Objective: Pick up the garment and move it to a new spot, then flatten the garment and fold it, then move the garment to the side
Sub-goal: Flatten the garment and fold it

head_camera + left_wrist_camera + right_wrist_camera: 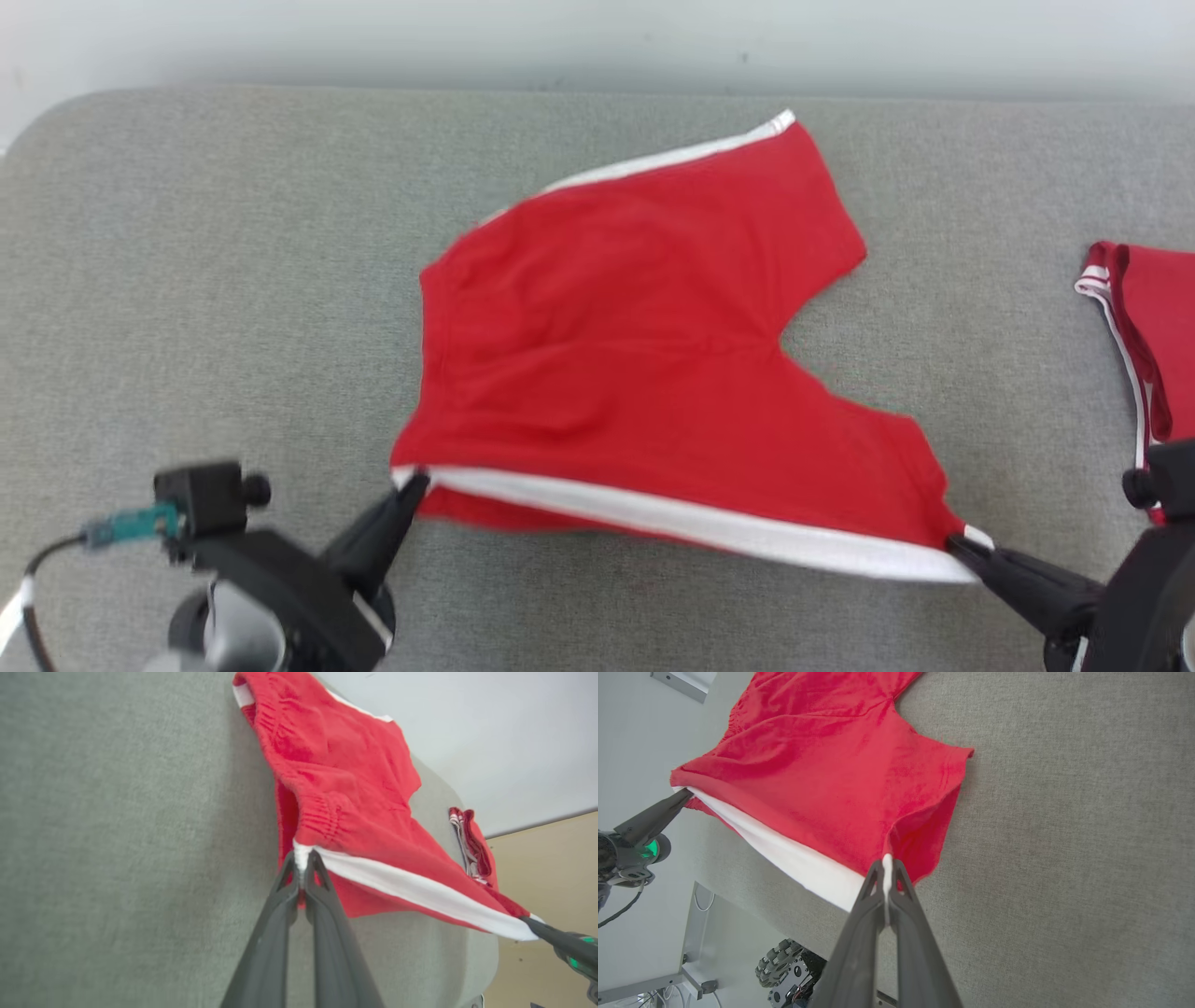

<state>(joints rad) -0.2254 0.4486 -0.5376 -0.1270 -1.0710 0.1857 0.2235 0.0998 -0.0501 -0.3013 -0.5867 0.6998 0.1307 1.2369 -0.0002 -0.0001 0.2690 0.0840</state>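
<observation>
Red shorts [635, 345] with white side stripes lie spread on the grey padded table [233, 280], their near edge lifted off the surface. My left gripper [415, 485] is shut on the waistband corner of the near white stripe, seen up close in the left wrist view [302, 863]. My right gripper [962, 544] is shut on the leg-hem end of the same stripe [887, 870]. The white stripe [691, 527] stretches taut between the two grippers. The far leg of the shorts [747, 187] rests flat toward the back of the table.
A second red garment with white trim [1144, 327] lies folded at the table's right edge. The table's left end is bare grey fabric. The table's near edge [761, 896] runs just below the grippers, with the robot's wheeled base [789, 966] under it.
</observation>
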